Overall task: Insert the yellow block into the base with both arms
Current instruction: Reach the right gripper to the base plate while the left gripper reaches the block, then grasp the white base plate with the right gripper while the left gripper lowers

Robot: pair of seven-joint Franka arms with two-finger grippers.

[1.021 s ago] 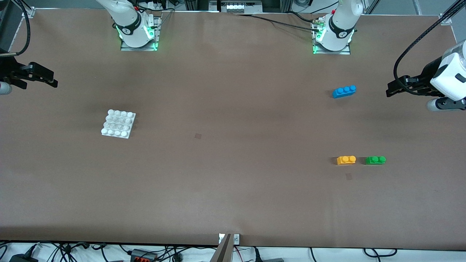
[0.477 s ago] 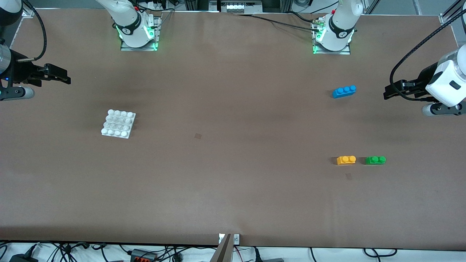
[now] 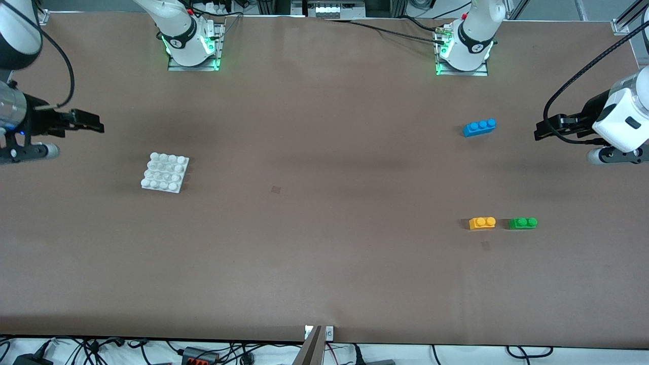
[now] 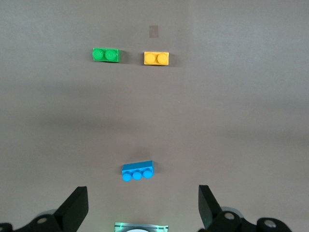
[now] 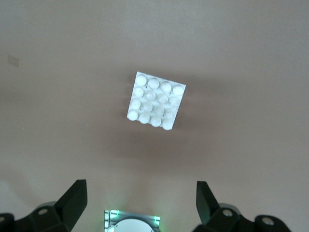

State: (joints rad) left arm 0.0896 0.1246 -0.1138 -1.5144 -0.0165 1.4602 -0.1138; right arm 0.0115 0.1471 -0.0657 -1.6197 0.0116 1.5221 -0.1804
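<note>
Left gripper: hung in the air over the table's edge at the left arm's end, jaws spread wide, nothing btwn them; both fingers framed bare tabletop in the left wrist view.
Right gripper: up over the table at the right arm's end, jaws likewise spread, empty; fingers seen apart in the right wrist view.
Yellow block: lay flat on the table, studs up, twd the left arm's end, untouched by either gripper.
Green brick: just beside the yellow block, a small gap btwn them, closer to the left arm's end.
Blue brick: farther from the front camera than the yellow block, well apart from it.
Base: sat flat twd the right arm's end, studs up, well apart from all three bricks, nothing on it.
</note>
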